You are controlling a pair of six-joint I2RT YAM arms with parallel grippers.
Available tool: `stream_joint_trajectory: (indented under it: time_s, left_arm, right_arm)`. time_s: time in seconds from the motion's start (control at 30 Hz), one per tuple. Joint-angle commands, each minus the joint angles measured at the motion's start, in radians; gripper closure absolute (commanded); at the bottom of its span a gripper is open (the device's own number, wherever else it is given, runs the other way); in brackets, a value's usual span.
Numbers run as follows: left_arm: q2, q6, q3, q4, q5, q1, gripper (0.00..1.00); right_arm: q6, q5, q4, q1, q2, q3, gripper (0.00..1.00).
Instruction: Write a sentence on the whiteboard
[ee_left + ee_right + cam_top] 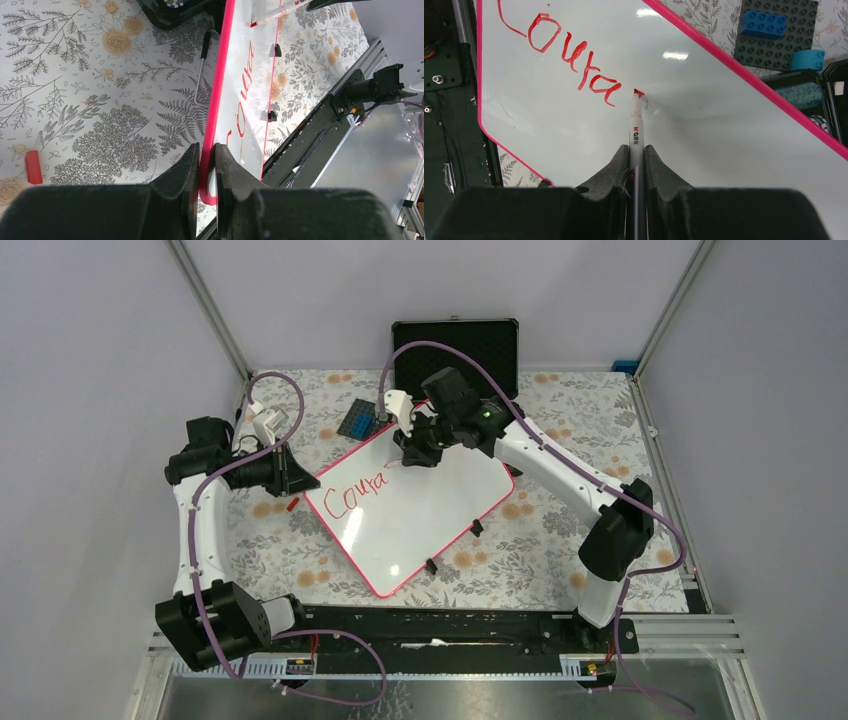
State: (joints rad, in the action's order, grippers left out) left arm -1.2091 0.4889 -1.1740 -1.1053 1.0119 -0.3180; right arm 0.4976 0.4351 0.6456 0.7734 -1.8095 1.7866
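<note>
The whiteboard [430, 520] lies tilted on the floral table, its pink frame [220, 90] running up the left wrist view. My left gripper [206, 150] is shut on its left corner edge, also seen from above [298, 478]. The sentence [352, 485] reads "Coura" in red [569, 60]. My right gripper [637, 149] is shut on a white marker [636, 127]. The marker's red tip rests at the board surface just right of the last letter. In the top view the right gripper [408, 452] hangs over the board's far edge.
A red marker cap [292, 504] lies on the table left of the board [33, 166]. A dark brick baseplate [358, 420] with blue bricks [764, 24] sits beyond the board. An open black case [470, 345] stands at the back. Two black clips [432, 566] sit on the board's near edge.
</note>
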Motion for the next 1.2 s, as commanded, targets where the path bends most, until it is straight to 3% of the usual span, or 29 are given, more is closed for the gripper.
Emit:
stream_joint_trajectory:
  time_s: [0.0, 0.57, 1.17]
  left_arm:
    - [0.021, 0.02, 0.021, 0.002, -0.017, 0.005, 1.0]
    - [0.016, 0.019, 0.019, 0.002, -0.016, 0.005, 1.0]
    - [0.008, 0.021, 0.017, 0.001, -0.015, 0.006, 1.0]
  right_arm:
    - [0.008, -0.013, -0.01, 0.015, 0.0, 0.005, 1.0]
    - [0.034, -0.033, -0.013, 0.015, 0.054, -0.095, 1.0]
    - [0.027, -0.07, -0.02, 0.003, 0.011, 0.008, 1.0]
